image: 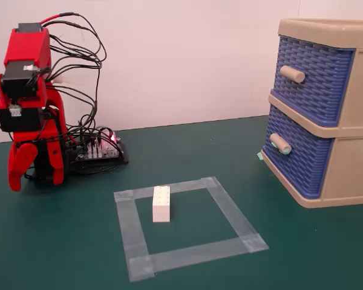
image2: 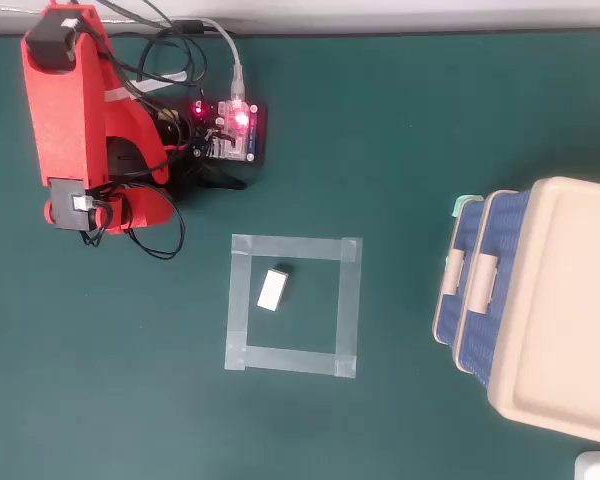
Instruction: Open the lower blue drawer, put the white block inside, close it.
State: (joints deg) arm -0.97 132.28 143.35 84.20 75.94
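The white block (image: 161, 203) lies studs-up inside a square of clear tape (image: 227, 205) on the green table; it also shows in the overhead view (image2: 272, 289). The lower blue drawer (image: 302, 163) of the beige cabinet (image: 351, 175) is closed, and its green-ended knob (image: 280, 144) points left. In the overhead view the lower blue drawer's front (image2: 446, 318) sits at the cabinet's left side. My red arm (image2: 75, 120) is folded at the far left. My gripper (image: 17, 180) hangs down, far from block and drawer. It is part open.
The upper blue drawer (image: 311, 84) with a plain beige knob (image: 292, 74) is closed. A controller board (image2: 235, 128) with lit red lights and loose cables sits beside the arm's base. Open green table lies between arm, tape square and cabinet.
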